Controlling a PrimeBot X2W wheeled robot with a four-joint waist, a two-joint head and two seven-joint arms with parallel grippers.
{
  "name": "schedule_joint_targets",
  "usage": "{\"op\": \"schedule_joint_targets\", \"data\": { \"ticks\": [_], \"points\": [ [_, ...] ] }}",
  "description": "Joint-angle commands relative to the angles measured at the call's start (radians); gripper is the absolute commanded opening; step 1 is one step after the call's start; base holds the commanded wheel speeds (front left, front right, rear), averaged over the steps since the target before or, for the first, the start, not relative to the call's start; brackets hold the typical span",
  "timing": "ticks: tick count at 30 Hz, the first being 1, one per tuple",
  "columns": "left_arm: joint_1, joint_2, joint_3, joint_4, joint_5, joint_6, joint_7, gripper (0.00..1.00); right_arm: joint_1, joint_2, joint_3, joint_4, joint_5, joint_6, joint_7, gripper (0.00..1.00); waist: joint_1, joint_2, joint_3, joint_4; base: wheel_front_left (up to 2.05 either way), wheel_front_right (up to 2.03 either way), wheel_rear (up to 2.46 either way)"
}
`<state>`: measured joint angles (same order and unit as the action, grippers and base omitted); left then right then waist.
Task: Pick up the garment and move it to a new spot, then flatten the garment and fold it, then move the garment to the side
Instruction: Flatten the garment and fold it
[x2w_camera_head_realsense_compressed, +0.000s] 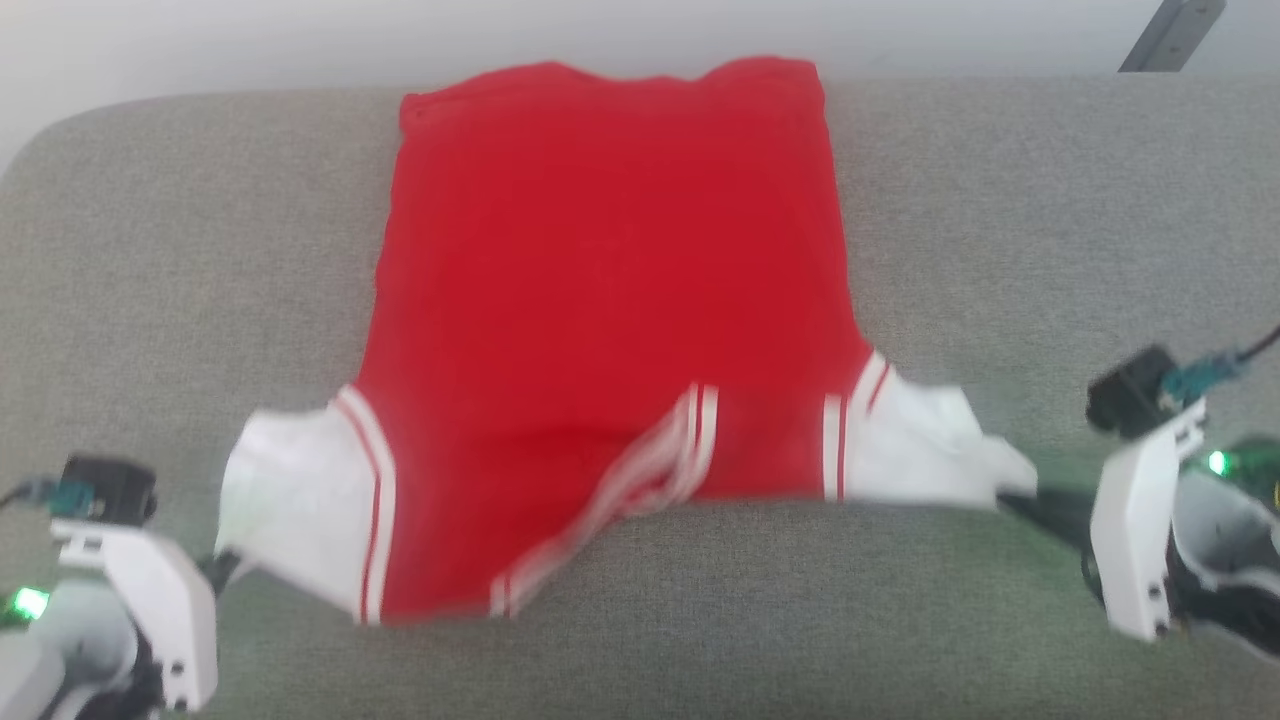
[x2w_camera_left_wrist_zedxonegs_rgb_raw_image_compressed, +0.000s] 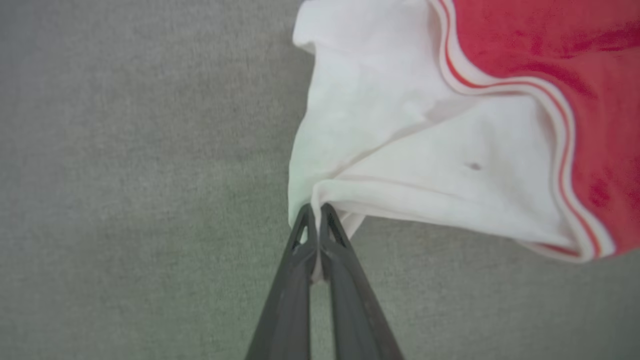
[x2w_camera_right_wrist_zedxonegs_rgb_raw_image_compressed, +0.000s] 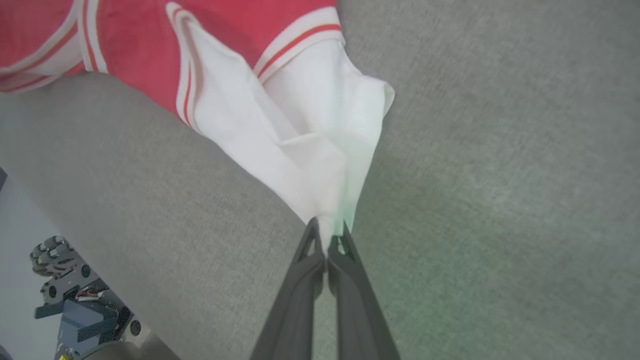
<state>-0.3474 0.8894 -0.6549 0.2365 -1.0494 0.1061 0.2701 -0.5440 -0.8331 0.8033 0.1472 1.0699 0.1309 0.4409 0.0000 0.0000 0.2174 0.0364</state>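
Left gripper (x2w_camera_left_wrist_zedxonegs_rgb_raw_image_compressed: 316, 211) is pinched tight on the outer corner of the white left sleeve (x2w_camera_left_wrist_zedxonegs_rgb_raw_image_compressed: 400, 150), and the right gripper (x2w_camera_right_wrist_zedxonegs_rgb_raw_image_compressed: 328, 226) is clamped the same way on the tip of the right sleeve (x2w_camera_right_wrist_zedxonegs_rgb_raw_image_compressed: 320, 150). So I've got the garment (x2w_camera_head_realsense_compressed: 600, 300) by both sleeve ends, spread plain-red side up on the grey cushion (x2w_camera_head_realsense_compressed: 150, 250), with its hem (x2w_camera_head_realsense_compressed: 610, 75) at the far side and the sleeves nearest me. I read this as the spreading-out part of the job. To do it well I'd hold both wrists level and draw the sleeves outward evenly, with just enough tension to take out the slack at the neck trim (x2w_camera_head_realsense_compressed: 640, 470). Then I'd lower the near edge flat before letting go — one side pulled harder would skew the body. Several things I can't settle from here. The near edge is motion-blurred in the head view, so I can't tell whether it is lifted or resting. My fingertips there sit behind cloth and wrist housings. The underside of the garment is hidden from me. Part of my wheeled base (x2w_camera_right_wrist_zedxonegs_rgb_raw_image_compressed: 75, 295) shows below the cushion's edge.
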Motion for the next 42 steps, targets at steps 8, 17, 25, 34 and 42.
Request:
{"op": "schedule_joint_targets", "data": {
  "ticks": [8, 17, 25, 34, 42],
  "points": [
    [0.197, 0.077, 0.021, -0.137, -0.082, 0.135, 0.03, 0.0, 0.193, -0.08, -0.048, -0.126, 0.086, 0.0, 0.108, 0.0, 0.0, 0.0, -0.003, -0.006, 0.0, 0.0, 0.0],
    [0.256, 0.053, 0.025, -0.172, -0.097, 0.167, -0.02, 0.0, 0.312, -0.014, -0.142, -0.116, 0.027, 0.0, 0.097, 0.0, 0.0, 0.0, 0.009, -0.008, 0.0, 0.0, 0.0],
    [0.204, -0.011, 0.021, -0.124, -0.077, 0.145, -0.061, 0.0, 0.303, 0.14, -0.178, 0.026, -0.146, -0.002, 0.099, 1.0, 0.0, 0.0, 0.032, -0.01, 0.0, 0.0, 0.0],
    [0.157, -0.054, 0.024, -0.1, -0.061, 0.128, -0.095, 0.0, 0.272, 0.2, -0.354, -0.037, -0.234, -0.004, 0.087, 1.0, 0.0, 0.0, 0.062, -0.009, 0.0, 0.0, 0.0],
    [0.12, -0.073, 0.024, -0.116, -0.047, 0.127, -0.102, 0.0, 0.192, 0.271, -0.526, -0.105, -0.363, 0.0, 0.069, 1.0, 0.0, 0.0, 0.097, 0.011, 0.0, 0.0, 0.0]
  ]
}}
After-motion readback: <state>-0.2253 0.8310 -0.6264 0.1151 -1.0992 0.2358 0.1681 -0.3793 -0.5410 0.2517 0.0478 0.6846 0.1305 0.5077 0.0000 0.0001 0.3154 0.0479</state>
